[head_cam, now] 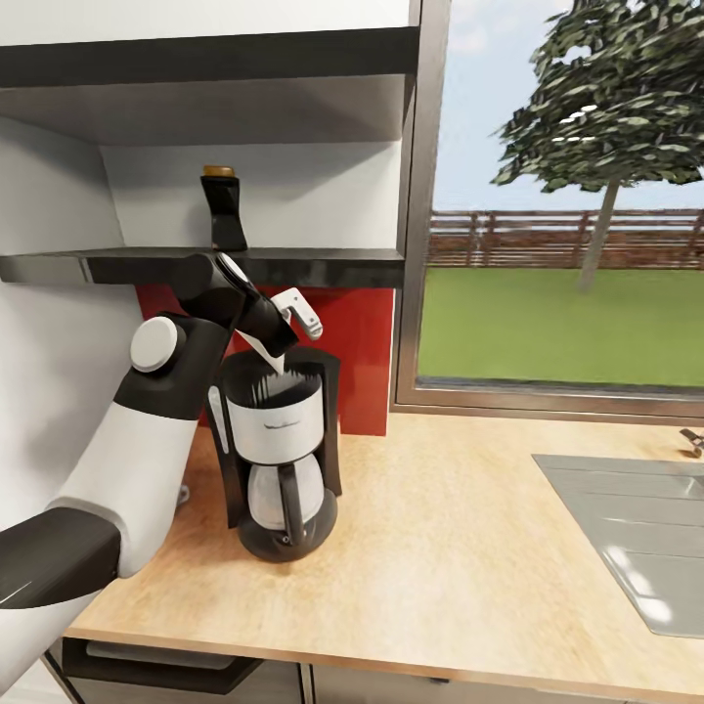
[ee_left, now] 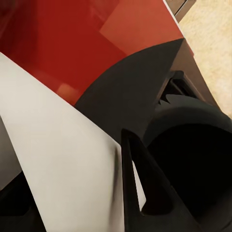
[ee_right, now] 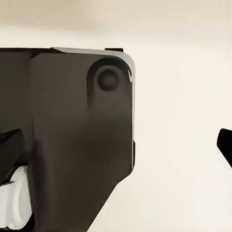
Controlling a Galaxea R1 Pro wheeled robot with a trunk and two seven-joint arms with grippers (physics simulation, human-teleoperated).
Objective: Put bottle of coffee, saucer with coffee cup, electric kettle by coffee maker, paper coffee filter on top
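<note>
The left gripper (head_cam: 277,354) has its fingers clamped on the paper coffee filter (head_cam: 264,354), whose tip points down into the coffee maker (head_cam: 279,455) top on the bench (head_cam: 460,548). Right fingers: cannot tell.

Window (head_cam: 562,196) w/ tree (head_cam: 611,88), red backsplash (head_cam: 362,342), wood counter (head_cam: 440,548)

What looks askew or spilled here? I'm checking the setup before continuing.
Nothing spilled or damaged. The paper filter, held by the left gripper, hangs tilted over the coffee maker, not yet seated. The coffee bottle remains shelved.
</note>
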